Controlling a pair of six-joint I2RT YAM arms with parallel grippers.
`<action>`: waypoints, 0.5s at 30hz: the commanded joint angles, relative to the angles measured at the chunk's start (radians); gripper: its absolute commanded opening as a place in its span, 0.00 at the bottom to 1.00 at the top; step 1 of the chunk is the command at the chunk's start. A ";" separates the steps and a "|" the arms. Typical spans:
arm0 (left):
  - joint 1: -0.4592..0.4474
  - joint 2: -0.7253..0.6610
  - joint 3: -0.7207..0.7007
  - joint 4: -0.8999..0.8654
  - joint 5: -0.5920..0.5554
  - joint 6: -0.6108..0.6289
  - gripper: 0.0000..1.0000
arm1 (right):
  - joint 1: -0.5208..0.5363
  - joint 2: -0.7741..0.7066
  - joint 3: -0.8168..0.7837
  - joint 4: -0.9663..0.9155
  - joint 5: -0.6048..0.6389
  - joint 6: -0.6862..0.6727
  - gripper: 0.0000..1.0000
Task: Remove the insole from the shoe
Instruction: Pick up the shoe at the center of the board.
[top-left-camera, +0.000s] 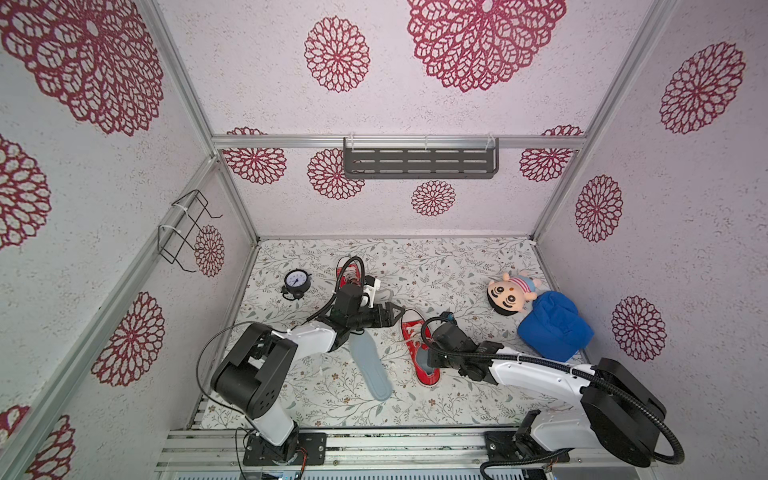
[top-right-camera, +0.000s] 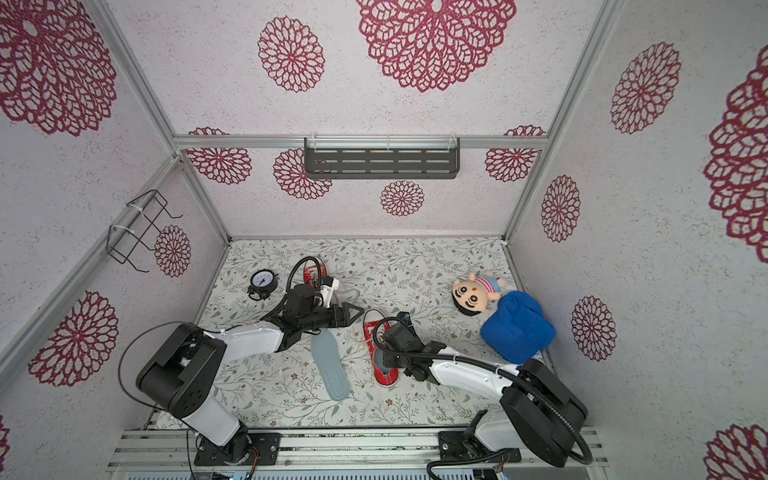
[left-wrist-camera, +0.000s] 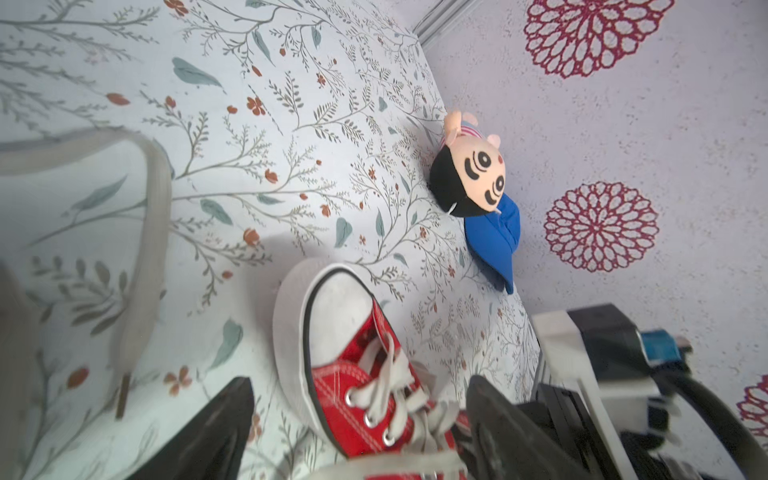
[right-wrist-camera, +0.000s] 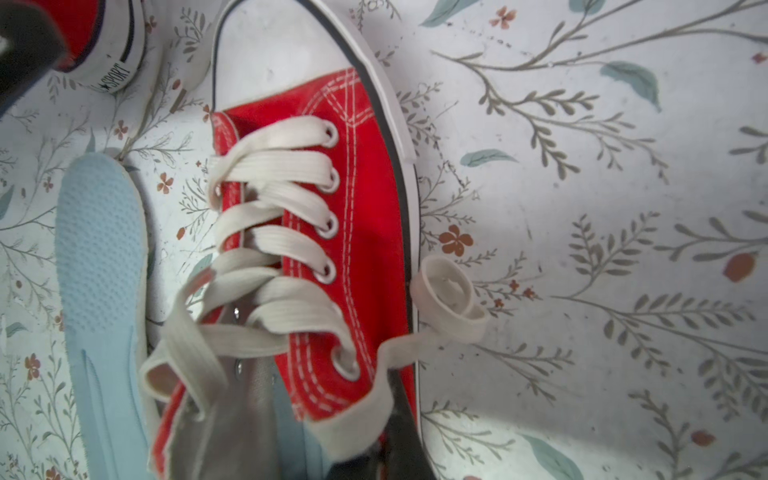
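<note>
shoe (right-wrist-camera: 365, 216): matt red canvas, white stitching. toe cap (right-wrist-camera: 282, 45): smooth white rubber. laces (right-wrist-camera: 282, 166): flat woven cloth. eyelets (right-wrist-camera: 330, 135): shiny metal. insole (top-left-camera: 370, 368) at its 9 o'clock: pale blue, dimpled, matt. table cover (top-left-camera: 457, 266): smooth printed sheet. doll (top-left-camera: 509, 293) at 3 o'clock: plush.

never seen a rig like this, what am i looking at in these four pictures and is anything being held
These are two robot arms, left and right, at a table in a booth. Two pictures look down from overhead, showing nearly the same scene. The other two come from a camera on each arm's wrist. On the table lie a red shoe, a pale blue insole flat beside it, a second red shoe, a pressure gauge, a doll and a blue cap. The left pincer is open and holds nothing. The right pincer is shut at the first shoe's heel end; whether it pinches the rim is unclear.
</note>
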 joint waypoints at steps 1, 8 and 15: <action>-0.001 0.107 0.068 0.029 0.036 -0.016 0.84 | -0.003 -0.019 -0.015 -0.040 0.026 0.026 0.00; -0.006 0.298 0.174 0.079 0.093 -0.032 0.83 | -0.003 -0.009 -0.011 -0.036 0.014 0.018 0.00; -0.017 0.383 0.246 0.097 0.181 -0.065 0.69 | -0.003 0.009 -0.007 -0.022 0.003 0.018 0.00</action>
